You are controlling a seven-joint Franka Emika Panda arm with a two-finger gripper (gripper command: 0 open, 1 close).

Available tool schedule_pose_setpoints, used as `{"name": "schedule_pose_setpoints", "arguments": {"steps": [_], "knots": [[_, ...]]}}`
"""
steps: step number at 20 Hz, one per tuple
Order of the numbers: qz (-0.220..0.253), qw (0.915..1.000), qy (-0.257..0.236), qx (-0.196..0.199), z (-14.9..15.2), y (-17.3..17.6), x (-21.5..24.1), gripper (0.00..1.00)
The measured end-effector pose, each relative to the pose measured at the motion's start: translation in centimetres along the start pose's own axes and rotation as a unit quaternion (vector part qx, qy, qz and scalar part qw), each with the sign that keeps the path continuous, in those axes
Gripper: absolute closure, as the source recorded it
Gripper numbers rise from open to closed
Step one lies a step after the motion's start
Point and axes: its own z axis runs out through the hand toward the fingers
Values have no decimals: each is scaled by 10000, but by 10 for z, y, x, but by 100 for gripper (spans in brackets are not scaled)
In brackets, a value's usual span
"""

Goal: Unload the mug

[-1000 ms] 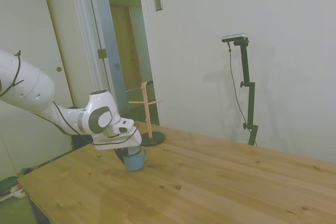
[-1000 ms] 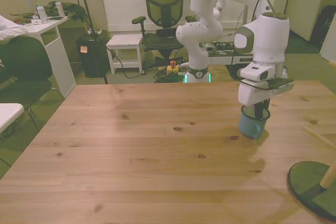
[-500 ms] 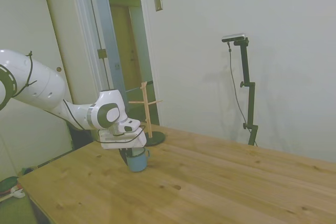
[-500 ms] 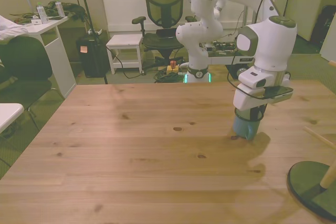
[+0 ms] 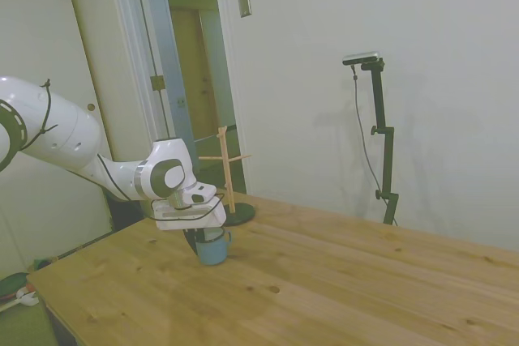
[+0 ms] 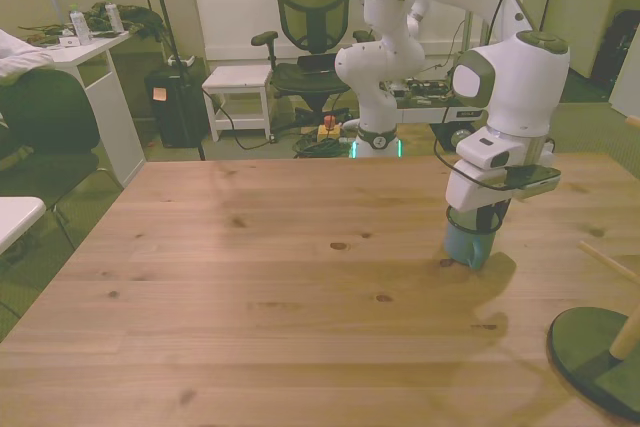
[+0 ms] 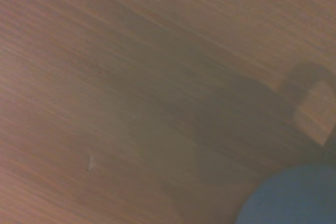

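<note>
The small blue-grey mug [image 5: 214, 251] [image 6: 468, 248] stands upright on the wooden table [image 6: 250, 287], toward the front view's right. My gripper [image 5: 202, 237] [image 6: 477, 221] comes straight down onto the mug's rim and is shut on it, and most of the rim shows below the white hand. The mug's base looks to be on the tabletop. In the wrist view a blurred blue edge of the mug [image 7: 294, 198] fills one corner over the wood grain.
A wooden mug tree with a dark round base [image 5: 236, 215] [image 6: 598, 359] stands near the table's edge, beyond the mug in the side view. Behind the table in the front view are an office chair [image 6: 312, 22] and a white desk [image 6: 95, 77].
Over the last second the gripper carried the mug a short way toward the front view's left and down to the tabletop. In the last half second almost nothing moved.
</note>
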Motion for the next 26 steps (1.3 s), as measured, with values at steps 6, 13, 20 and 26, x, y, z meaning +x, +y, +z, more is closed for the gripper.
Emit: {"name": "schedule_pose_setpoints", "arguments": {"steps": [6, 13, 20, 26], "knots": [[-3, 10000, 4, -4, 0, 0, 0, 0], [-6, 10000, 6, -2, 0, -1, 0, 0], [-5, 10000, 19, 6, -2, -1, 0, 0], [-28, 10000, 44, 29, -6, -3, -2, 0]]}}
